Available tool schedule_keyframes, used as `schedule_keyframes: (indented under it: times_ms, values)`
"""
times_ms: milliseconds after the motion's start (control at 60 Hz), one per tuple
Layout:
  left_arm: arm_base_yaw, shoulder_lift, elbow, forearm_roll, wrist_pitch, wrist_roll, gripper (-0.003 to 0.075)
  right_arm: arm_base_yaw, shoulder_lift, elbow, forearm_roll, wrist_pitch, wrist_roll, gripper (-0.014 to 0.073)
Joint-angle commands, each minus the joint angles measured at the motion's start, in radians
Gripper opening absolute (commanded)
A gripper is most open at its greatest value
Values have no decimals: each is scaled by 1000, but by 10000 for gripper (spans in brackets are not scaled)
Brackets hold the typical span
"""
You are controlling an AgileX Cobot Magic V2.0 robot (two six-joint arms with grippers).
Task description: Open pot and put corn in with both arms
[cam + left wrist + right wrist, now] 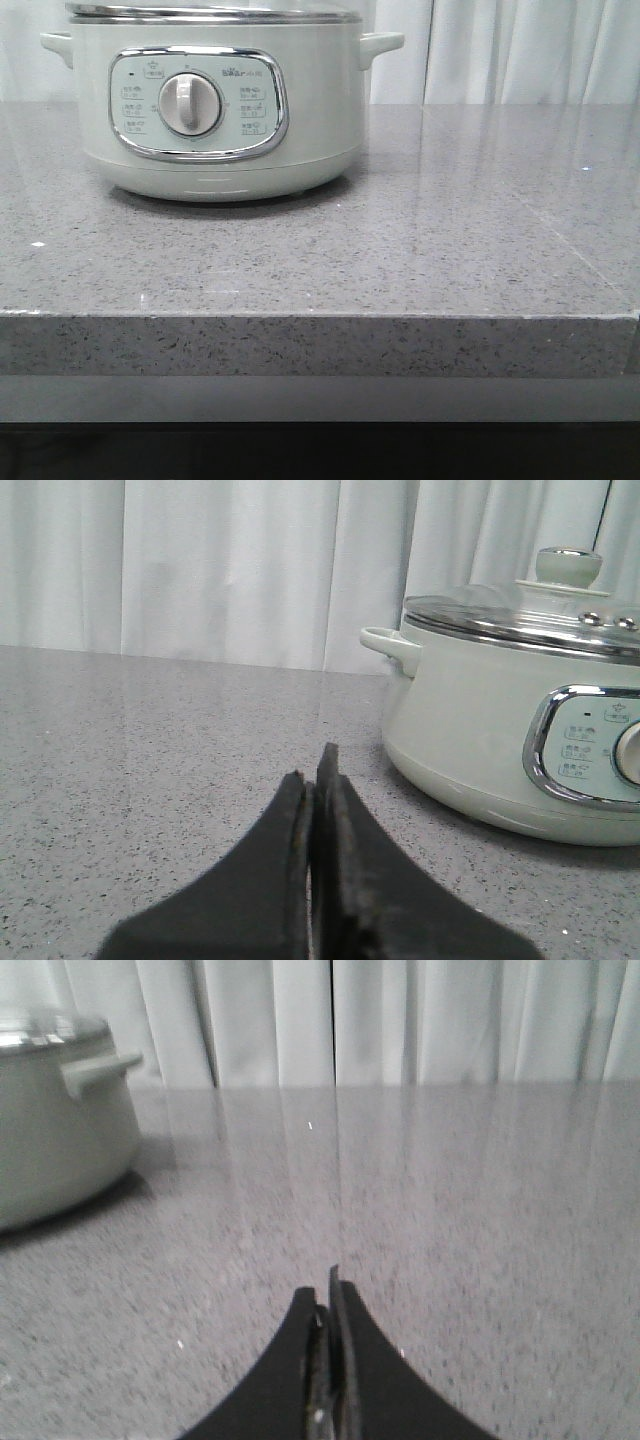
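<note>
The pale mint-white pot (215,110) stands at the back left of the grey stone table, its chrome-framed panel and white dial (190,103) facing me. Its metal-rimmed glass lid (525,615) with a knob (568,567) is on. The pot also shows in the right wrist view (55,1130). My left gripper (312,770) is shut and empty, low over the table, apart from the pot. My right gripper (325,1295) is shut and empty over bare table, far from the pot. Neither gripper shows in the front view. The corn is out of view.
The grey speckled table (420,240) has its front edge (320,315) near me. White curtains (520,50) hang behind the table. The pot's side handles (382,44) stick out on both sides.
</note>
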State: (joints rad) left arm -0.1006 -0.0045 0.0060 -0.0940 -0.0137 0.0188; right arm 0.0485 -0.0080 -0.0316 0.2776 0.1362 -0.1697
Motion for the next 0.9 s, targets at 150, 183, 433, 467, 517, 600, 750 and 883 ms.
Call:
schedule_keyframes:
  times_ms: [150,183,433,467,517,600,750,883]
  values:
    - [1,-19,6,-1,-80,-9,-20,14,-26,58,8,-198,-6,-65]
    - [1,-19,6,-1,-80,-9,-20,14,-26,58,8,-202,-6,-65]
    - [1,-19,6,-1,-80,-9,-20,14,-25,58,8,-199,-6,-65]
    - [1,-19,6,-1,-80,-9,-20,14,-25,58,8,-199,-6,-65]
    - [1,-19,6,-1,-80,-9,-20,14,-25,58,8,-199,-6,-65]
    - [1,-19,6,-1,-80,-9,-20,14,-25,58,8,-200,-6,-65]
    - [1,-19,6,-1,-80,-9,-20,13,-26,58,-27,-207,16,-65]
    - [1,-19,6,-1,-80,-9,-20,13,-26,58,-157,-218,170,-65]
